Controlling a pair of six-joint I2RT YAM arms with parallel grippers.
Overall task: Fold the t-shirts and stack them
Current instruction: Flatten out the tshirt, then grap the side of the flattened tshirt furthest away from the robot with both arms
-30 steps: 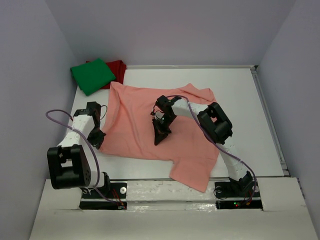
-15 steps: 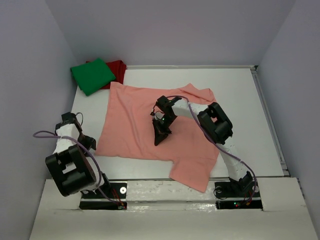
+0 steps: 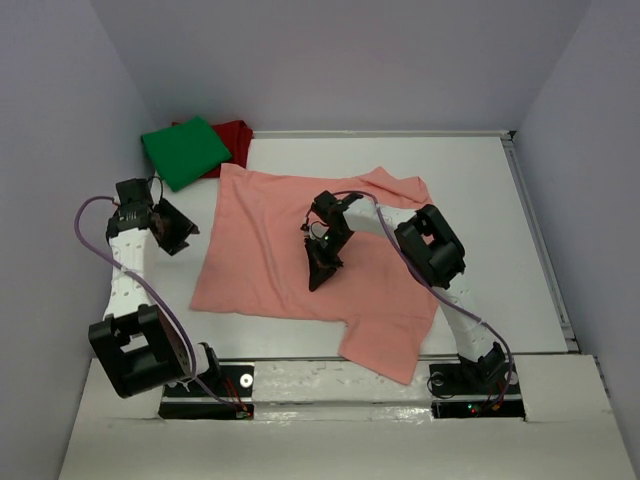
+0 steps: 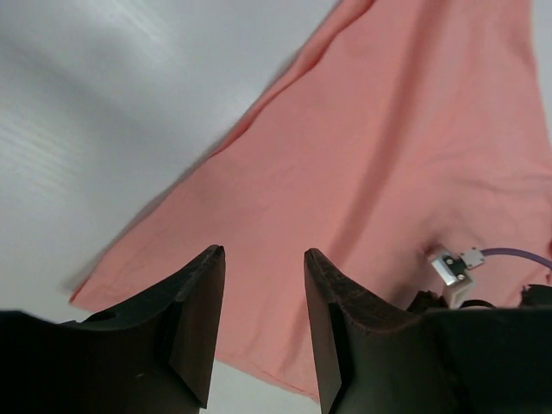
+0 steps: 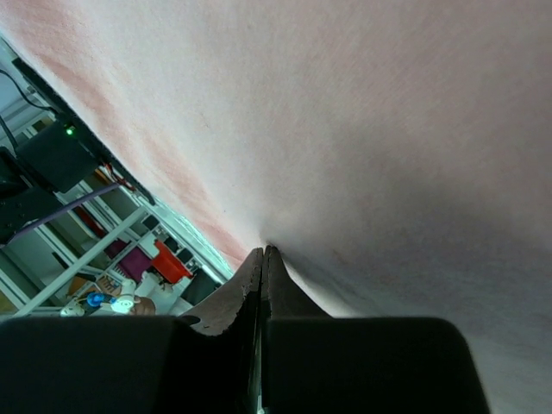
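The salmon-pink t-shirt (image 3: 265,235) lies spread flat in the middle of the white table (image 3: 480,220). My right gripper (image 3: 320,272) is shut, its tips pressing down on the middle of the pink cloth (image 5: 362,129). No fold shows between the tips (image 5: 264,250). My left gripper (image 3: 183,232) hovers open just left of the shirt's left edge, holding nothing. In the left wrist view the pink shirt (image 4: 388,155) lies beyond the open gripper (image 4: 263,252). A folded green t-shirt (image 3: 185,150) rests on a dark red t-shirt (image 3: 236,133) at the far left corner.
Grey walls close in the table on the left, far and right sides. A raised rim (image 3: 540,240) runs along the right edge. The left arm's purple cable (image 3: 95,215) loops out toward the left wall.
My left gripper opened and left the shirt's near-left edge. It pulled back to the left, then swung farther up the table. The shirt's near-left corner now lies farther left. The right arm stayed still.
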